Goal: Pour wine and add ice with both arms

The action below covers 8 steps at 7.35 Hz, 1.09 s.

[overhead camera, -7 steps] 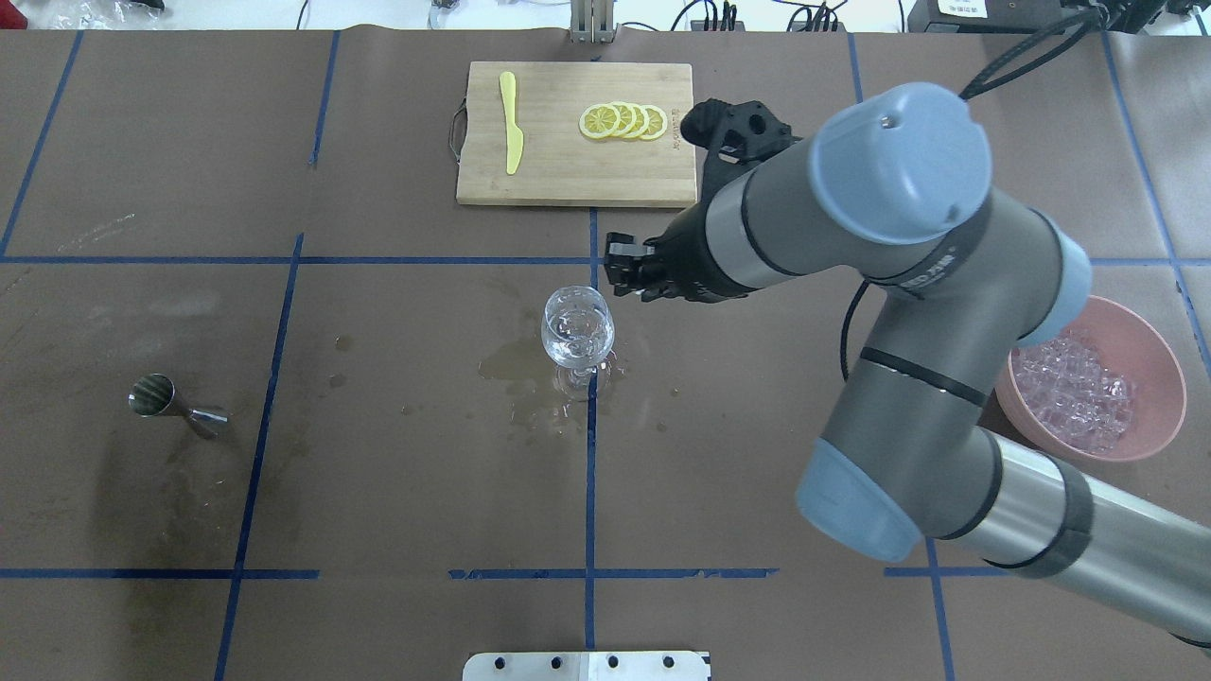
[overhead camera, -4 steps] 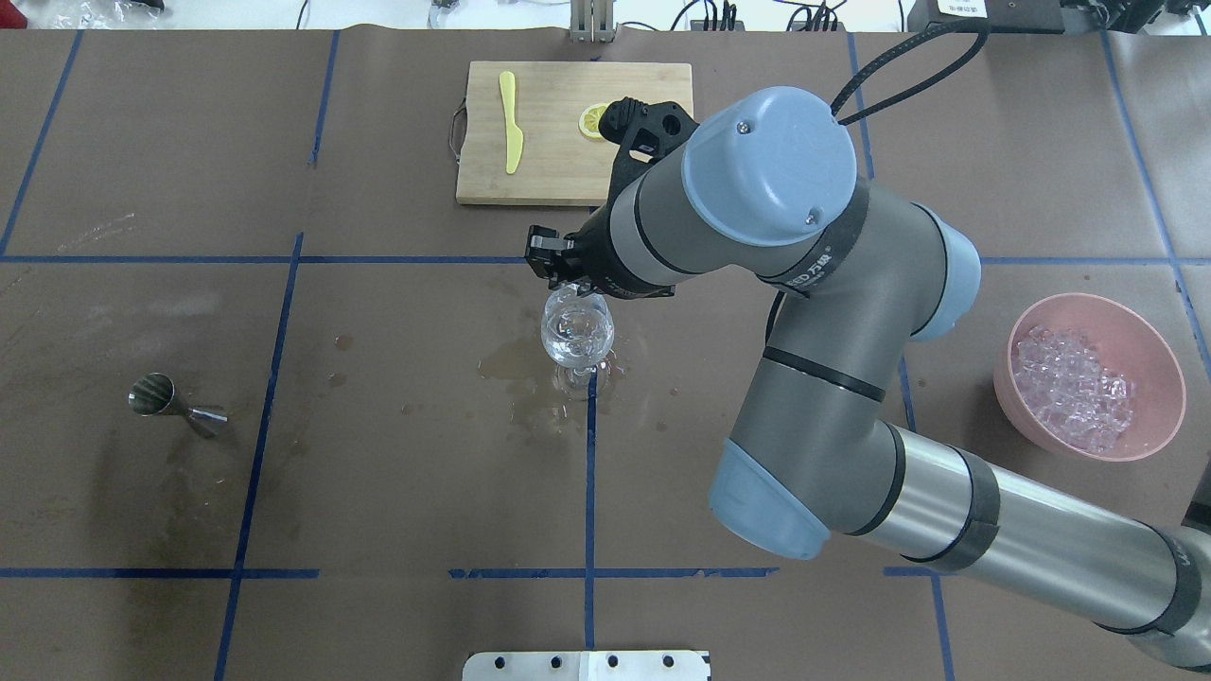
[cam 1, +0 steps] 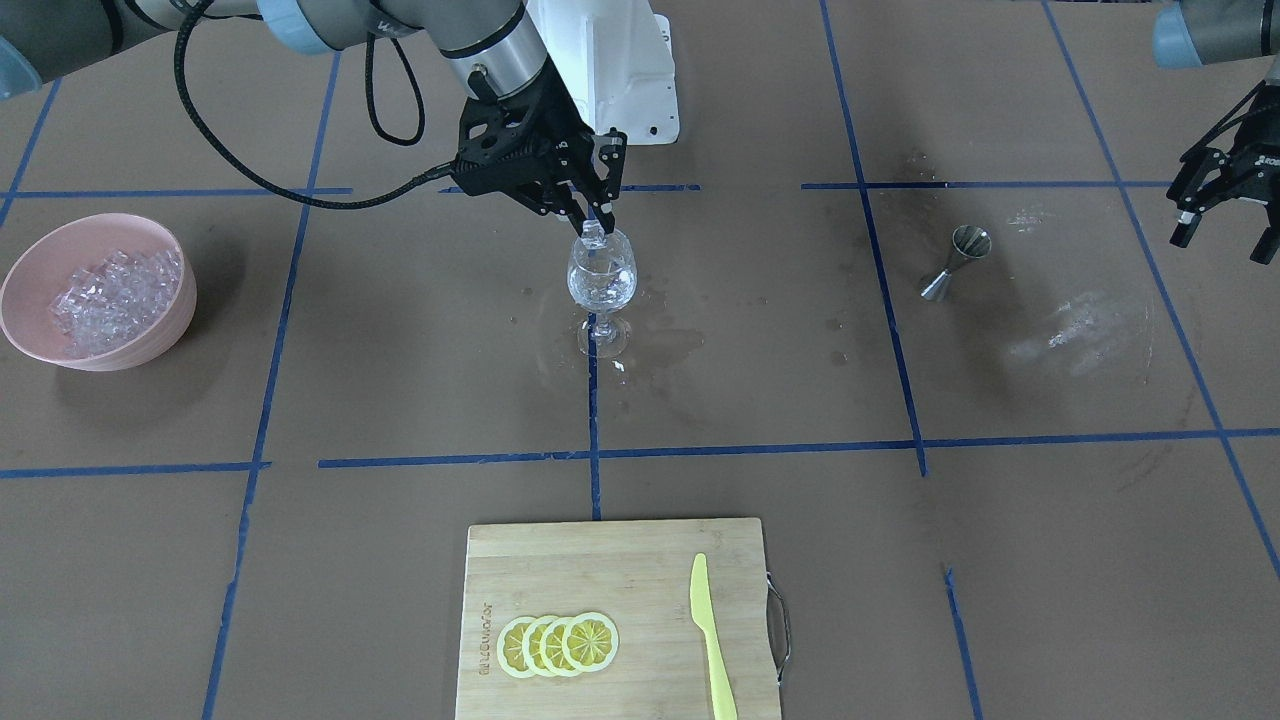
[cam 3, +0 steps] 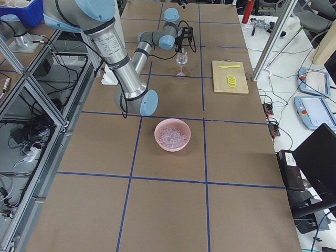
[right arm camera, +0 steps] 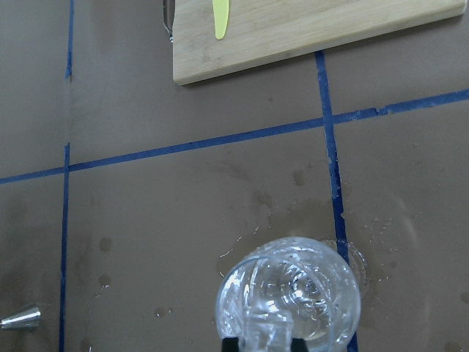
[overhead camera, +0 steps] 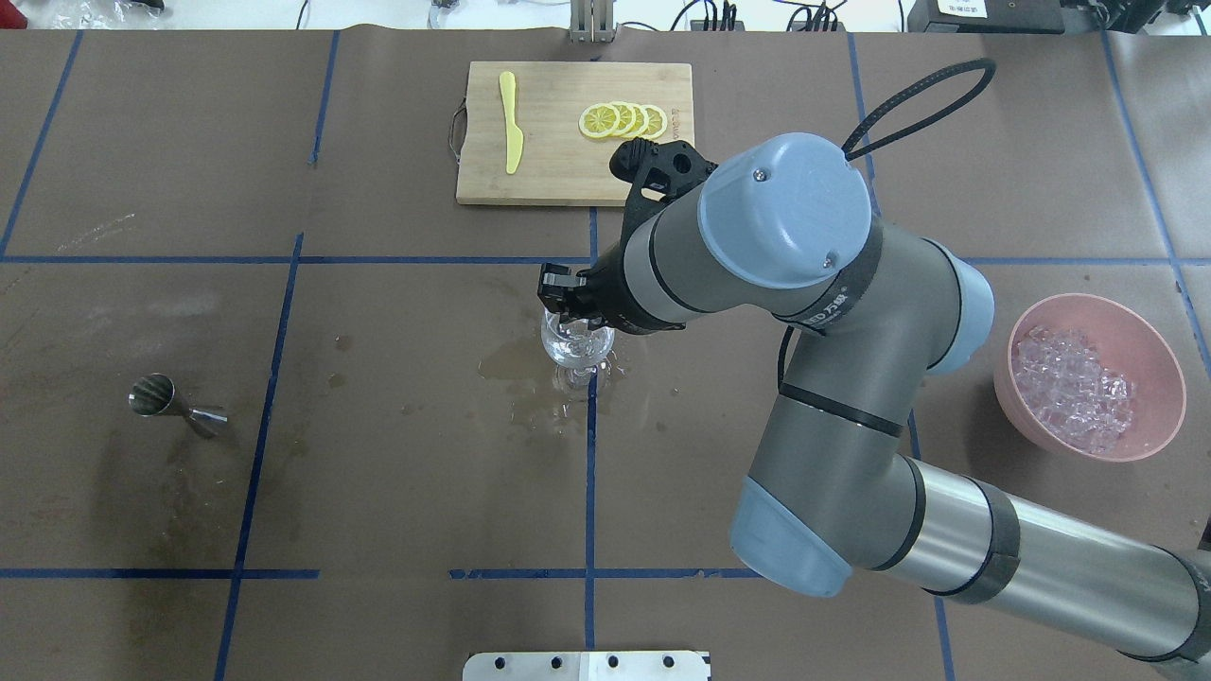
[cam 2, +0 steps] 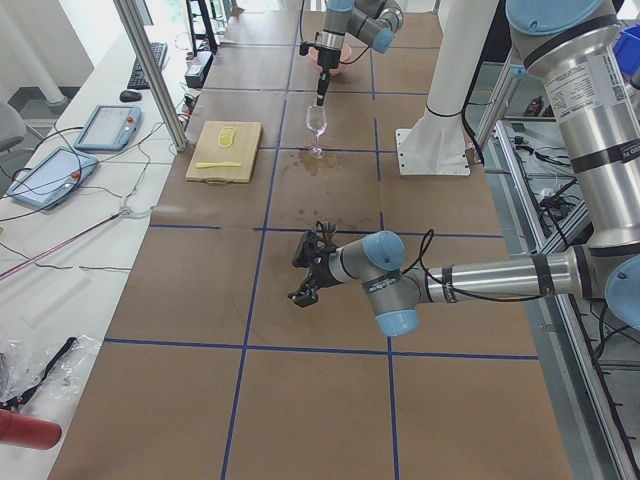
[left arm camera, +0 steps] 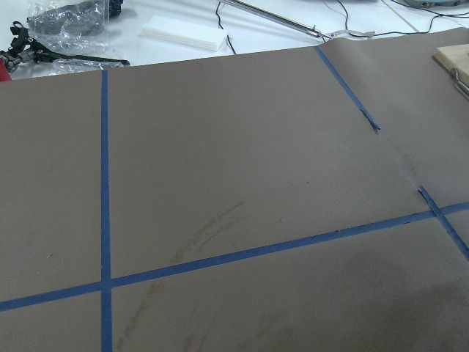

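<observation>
Right gripper (cam 1: 595, 226): poised directly above the glass (cam 1: 601, 275), fingers narrowed onto one clear cube (right arm camera: 267, 336) that hangs just over the rim. Left gripper (cam 1: 1225, 238): parked well apart at the table's (overhead camera: 378, 473) far side, jaws wide, nothing between them. Glass: upright on its stem at the table's centre, standing in a wet patch (overhead camera: 511, 364); its bowl holds clear contents with glints, and wine and ice there cannot be told apart. Bowl (cam 1: 130, 352): pink, well apart on the right arm's side, holding the stock of ice (cam 1: 115, 290). Jigger (cam 1: 955, 262): standing upright on the left arm's side, near no gripper. Board (cam 1: 640, 560): with lemon slices (cam 1: 557, 645) and a yellow knife (cam 1: 712, 640), untouched. Step in hand, by judgement: release of the cube into the glass. Hazards: a cube let go off-centre may strike the rim and bounce onto the table; a drop from this height may splash liquid out and widen the patch; fingertips lowered further could clip the rim, and a top-heavy stemmed glass on a wet surface may slide or topple; a wet cube may slip before the jaws are centred.
</observation>
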Each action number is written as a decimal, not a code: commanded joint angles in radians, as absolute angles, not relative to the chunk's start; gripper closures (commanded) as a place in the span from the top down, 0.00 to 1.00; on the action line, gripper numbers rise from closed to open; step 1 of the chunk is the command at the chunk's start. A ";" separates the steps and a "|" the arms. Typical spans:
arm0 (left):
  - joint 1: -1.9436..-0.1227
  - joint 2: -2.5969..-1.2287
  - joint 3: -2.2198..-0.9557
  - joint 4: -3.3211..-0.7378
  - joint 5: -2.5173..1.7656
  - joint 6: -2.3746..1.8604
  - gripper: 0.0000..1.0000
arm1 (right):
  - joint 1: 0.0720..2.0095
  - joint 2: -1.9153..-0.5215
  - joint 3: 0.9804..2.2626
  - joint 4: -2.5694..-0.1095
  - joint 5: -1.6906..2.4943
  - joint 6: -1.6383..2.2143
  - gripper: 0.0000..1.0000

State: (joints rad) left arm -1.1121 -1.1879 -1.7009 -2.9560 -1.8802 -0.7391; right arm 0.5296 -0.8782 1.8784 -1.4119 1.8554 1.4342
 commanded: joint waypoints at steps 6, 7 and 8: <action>-1.111 -1.187 -1.671 -2.922 -1.887 -0.695 1.00 | 0.772 -0.995 1.893 -1.405 2.147 1.276 1.00; -1.115 -1.201 -1.667 -2.843 -1.890 -0.569 1.00 | 0.866 -1.065 1.890 -1.408 2.214 1.124 1.00; -1.203 -1.230 -1.675 -2.726 -1.910 -0.460 1.00 | 0.959 -1.130 1.881 -1.422 2.236 0.965 1.00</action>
State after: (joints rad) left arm -1.1370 -1.2040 -1.6729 -2.8423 -1.8933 -0.5871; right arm 0.8394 -1.0464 1.8873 -1.4104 2.1784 1.1577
